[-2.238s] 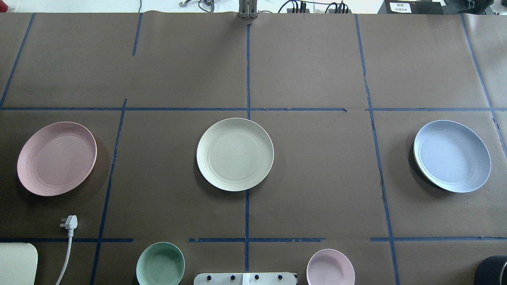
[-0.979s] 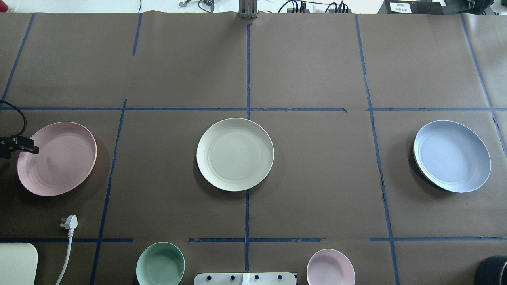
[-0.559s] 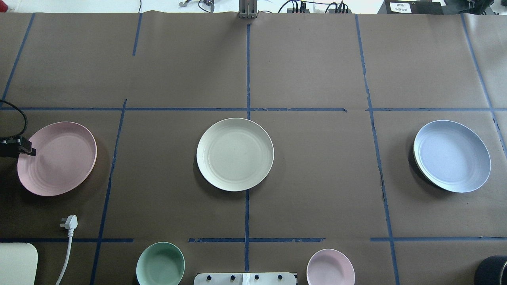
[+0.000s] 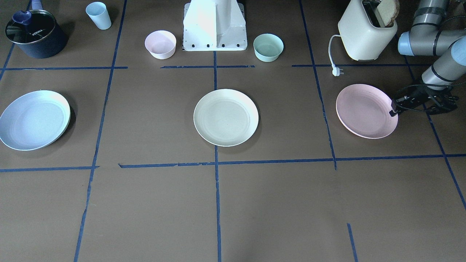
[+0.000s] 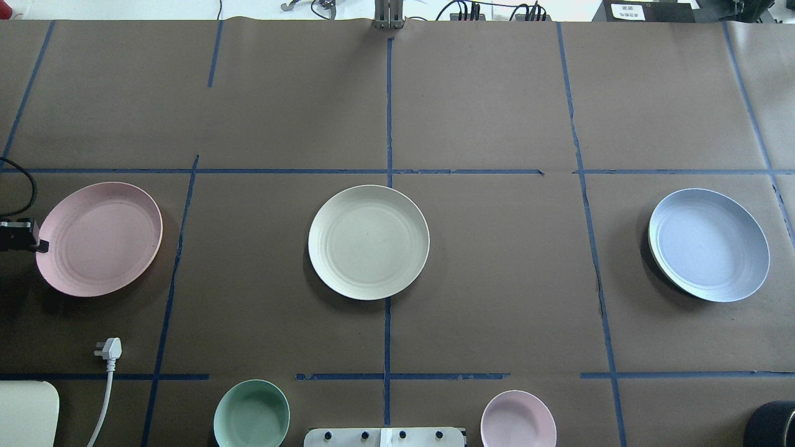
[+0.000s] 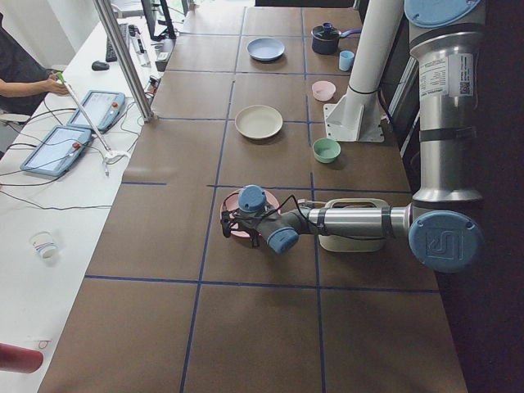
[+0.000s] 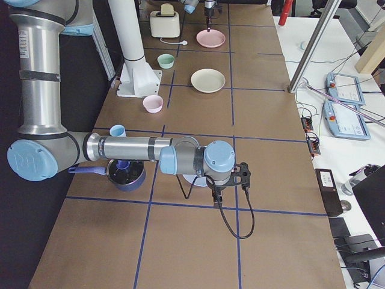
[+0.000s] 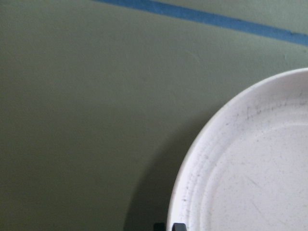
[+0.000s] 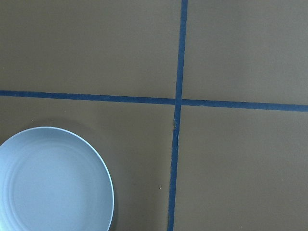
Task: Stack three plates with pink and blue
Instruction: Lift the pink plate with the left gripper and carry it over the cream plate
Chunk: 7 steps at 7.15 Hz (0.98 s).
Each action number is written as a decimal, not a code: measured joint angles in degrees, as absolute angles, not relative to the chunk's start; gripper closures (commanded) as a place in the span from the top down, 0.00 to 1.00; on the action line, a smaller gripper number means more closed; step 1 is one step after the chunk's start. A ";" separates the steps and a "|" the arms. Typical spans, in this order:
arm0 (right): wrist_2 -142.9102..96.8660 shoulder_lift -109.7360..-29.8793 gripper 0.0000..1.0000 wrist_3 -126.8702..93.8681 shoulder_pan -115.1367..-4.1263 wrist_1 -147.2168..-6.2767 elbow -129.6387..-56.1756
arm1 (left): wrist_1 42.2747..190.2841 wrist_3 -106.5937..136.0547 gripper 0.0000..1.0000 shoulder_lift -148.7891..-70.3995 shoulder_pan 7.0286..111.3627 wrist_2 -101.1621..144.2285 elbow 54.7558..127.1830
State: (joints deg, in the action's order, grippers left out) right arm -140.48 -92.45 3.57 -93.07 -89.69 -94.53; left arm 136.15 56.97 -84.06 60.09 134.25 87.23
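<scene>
The pale pink plate (image 5: pixel 99 239) is at the table's left, and my left gripper (image 5: pixel 38 245) is shut on its left rim. In the front view the gripper (image 4: pixel 393 109) is on the plate's (image 4: pixel 366 111) right rim. The left wrist view shows the rim (image 8: pixel 255 168) with a shadow beneath it. The cream-white plate (image 5: pixel 368 242) lies at the centre. The pale blue plate (image 5: pixel 708 245) lies at the right. My right gripper (image 7: pixel 231 180) shows only in the right side view, near the blue plate (image 9: pixel 53 183); it is open.
A mint-green bowl (image 5: pixel 251 415) and a small pink bowl (image 5: pixel 518 419) stand on either side of the robot base (image 4: pixel 214 25). A toaster (image 4: pixel 366 34) with a loose white plug (image 5: pixel 109 349) is near the left arm. A dark pot (image 4: pixel 34 34) and a light blue cup (image 4: pixel 99 15) stand near the right arm.
My left gripper came in from the left edge onto the pink plate's rim. The plate has now shifted towards the centre and far side and looks slightly raised.
</scene>
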 measured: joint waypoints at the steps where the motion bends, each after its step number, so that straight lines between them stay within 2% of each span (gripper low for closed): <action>1: -140.60 -92.19 1.00 3.53 -93.03 -89.67 -94.47 | 135.46 56.91 0.00 -84.33 62.41 137.18 87.39; 4: -140.77 -91.44 1.00 2.92 -91.31 -89.32 -94.34 | 125.39 57.03 0.00 -88.79 65.70 141.31 92.43; 7: -140.11 -91.90 1.00 -15.91 -84.17 -74.13 -93.56 | 118.13 67.32 0.00 -95.11 64.85 141.24 99.60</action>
